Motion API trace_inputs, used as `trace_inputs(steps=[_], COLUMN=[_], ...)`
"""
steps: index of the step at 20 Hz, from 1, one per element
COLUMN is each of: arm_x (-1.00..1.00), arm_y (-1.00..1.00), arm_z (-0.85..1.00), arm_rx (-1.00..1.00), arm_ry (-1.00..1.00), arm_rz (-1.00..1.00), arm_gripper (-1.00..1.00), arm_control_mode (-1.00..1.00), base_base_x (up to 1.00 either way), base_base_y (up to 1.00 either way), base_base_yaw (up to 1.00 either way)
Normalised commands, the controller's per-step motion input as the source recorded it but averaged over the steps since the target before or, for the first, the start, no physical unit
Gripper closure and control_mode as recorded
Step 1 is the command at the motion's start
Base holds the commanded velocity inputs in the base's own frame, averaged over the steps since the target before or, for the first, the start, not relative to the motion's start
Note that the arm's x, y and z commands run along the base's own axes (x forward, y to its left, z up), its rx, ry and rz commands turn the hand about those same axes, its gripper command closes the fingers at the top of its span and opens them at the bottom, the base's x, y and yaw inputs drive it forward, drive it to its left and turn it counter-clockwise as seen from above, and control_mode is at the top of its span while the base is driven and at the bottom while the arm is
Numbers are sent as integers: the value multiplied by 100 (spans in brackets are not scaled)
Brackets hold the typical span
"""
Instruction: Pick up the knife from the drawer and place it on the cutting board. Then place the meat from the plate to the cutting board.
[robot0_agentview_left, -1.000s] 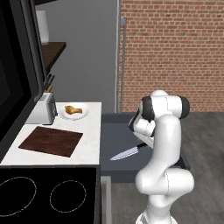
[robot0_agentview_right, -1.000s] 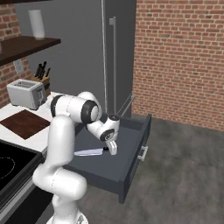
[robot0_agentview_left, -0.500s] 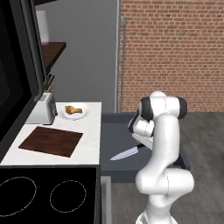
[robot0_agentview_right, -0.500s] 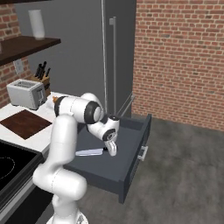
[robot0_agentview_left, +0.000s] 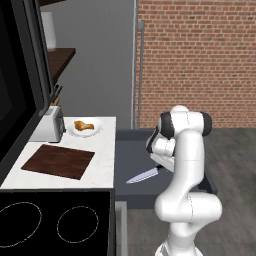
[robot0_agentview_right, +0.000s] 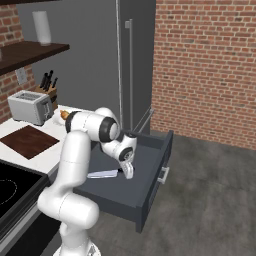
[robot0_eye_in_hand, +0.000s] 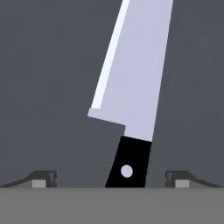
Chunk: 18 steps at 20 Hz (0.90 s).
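The chef's knife with the long silver blade and black handle (robot0_eye_in_hand: 131, 113) lies flat on the floor of the wide, shallow dark grey drawer (robot0_agentview_right: 150, 165), which stands pulled out beside the worktop. In the hand view I see its black handle running between my two finger tips, with the blade pointing away from the hand.

I judge it stiff and fairly light, but awkward: the blade is long, so a hold at the handle leaves most of the length hanging out in front and it may tip or swing once lifted. The polished blade looks slick and thin, a poor place for the pads. The handle is thicker and duller, so I would take it there, close to where it meets the blade, to keep the balance near the grip. Lying flat on a hard floor, it gives little height to pinch, so I expect to need the fingers right down beside it.

My gripper (robot0_agentview_right: 128, 172) hangs low over the handle with its jaws spread wide, holding nothing.

Further out, the flat dark reddish-brown wooden cutting board (robot0_agentview_left: 58, 161) sits on the white worktop (robot0_agentview_left: 105, 160), and beyond it the small golden-brown piece of meat (robot0_agentview_left: 83, 125) rests on the small round white plate (robot0_agentview_left: 96, 130), next to a silver toaster (robot0_agentview_left: 50, 125).
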Motion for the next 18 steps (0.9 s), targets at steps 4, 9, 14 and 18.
trace_inputs(steps=[4,9,14,18], arm_x=[0,0,0,0], arm_y=[2,4,0,0], arm_z=[-19,-19,-7,0], arm_rx=[0,0,0,0], arm_ry=[4,3,1,0], arm_rz=[0,0,0,0], arm_gripper=[-100,100,100,100], arm_control_mode=[-100,-100,-100,-100], base_base_x=[0,0,0,0], base_base_y=[0,0,0,0], base_base_yaw=[0,0,0,0])
